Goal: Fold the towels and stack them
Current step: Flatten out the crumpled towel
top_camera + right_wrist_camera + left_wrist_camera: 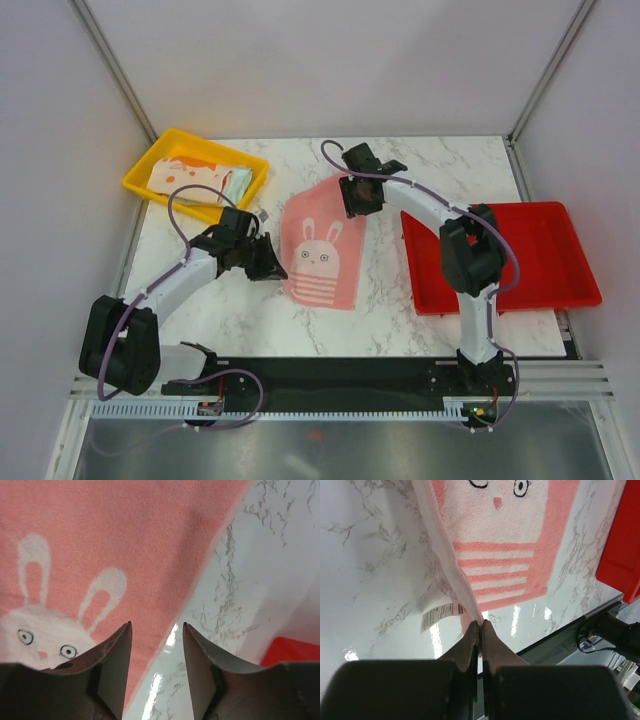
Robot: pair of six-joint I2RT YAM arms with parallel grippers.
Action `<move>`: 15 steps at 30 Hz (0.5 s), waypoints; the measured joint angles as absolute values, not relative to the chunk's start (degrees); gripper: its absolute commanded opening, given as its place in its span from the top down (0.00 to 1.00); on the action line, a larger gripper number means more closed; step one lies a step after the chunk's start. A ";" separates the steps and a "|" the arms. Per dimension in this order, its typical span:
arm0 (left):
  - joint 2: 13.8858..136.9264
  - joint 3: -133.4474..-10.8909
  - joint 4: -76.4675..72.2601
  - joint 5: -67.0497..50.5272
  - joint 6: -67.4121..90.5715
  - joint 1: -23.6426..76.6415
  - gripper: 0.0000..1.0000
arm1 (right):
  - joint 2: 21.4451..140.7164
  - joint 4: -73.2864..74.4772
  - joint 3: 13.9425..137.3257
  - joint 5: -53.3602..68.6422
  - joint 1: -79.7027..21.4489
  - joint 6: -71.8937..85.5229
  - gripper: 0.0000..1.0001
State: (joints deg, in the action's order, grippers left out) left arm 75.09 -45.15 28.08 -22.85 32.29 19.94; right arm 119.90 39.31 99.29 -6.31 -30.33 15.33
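A pink towel point(320, 255) with a white rabbit print lies spread on the marble table. My left gripper point(268, 262) is at its left edge, and in the left wrist view the jaws point(480, 623) are shut on the towel's white hem point(451, 575), beside a care label point(439, 616). My right gripper point(357, 195) hovers over the towel's far right corner. The right wrist view shows it open point(156, 626) above the towel's edge point(125, 540), with nothing between its fingers. Folded towels, cream with orange point(185, 172) and mint green point(238, 184), lie in the yellow tray.
The yellow tray point(145, 165) stands at the back left. A red tray point(520, 260) sits on the right, close to the right arm's elbow. Bare marble point(250, 320) lies in front of the towel, before the black rail at the near edge.
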 measured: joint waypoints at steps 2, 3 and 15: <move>74.78 -43.97 26.85 -22.83 32.32 19.94 0.98 | 116.33 40.16 97.32 -5.78 -30.85 14.61 0.46; 74.46 -43.44 26.26 -22.79 32.34 19.94 0.98 | 112.55 40.23 95.13 -5.37 -31.55 13.78 0.47; 67.20 -33.85 20.27 -24.36 36.05 19.03 0.98 | 85.73 28.01 58.85 -2.74 -45.06 18.65 0.55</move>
State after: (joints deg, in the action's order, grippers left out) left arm 67.20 -33.85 20.27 -24.36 36.05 19.03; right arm 85.73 28.01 58.85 -2.74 -45.06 18.65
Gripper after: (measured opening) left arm 0.041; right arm 0.463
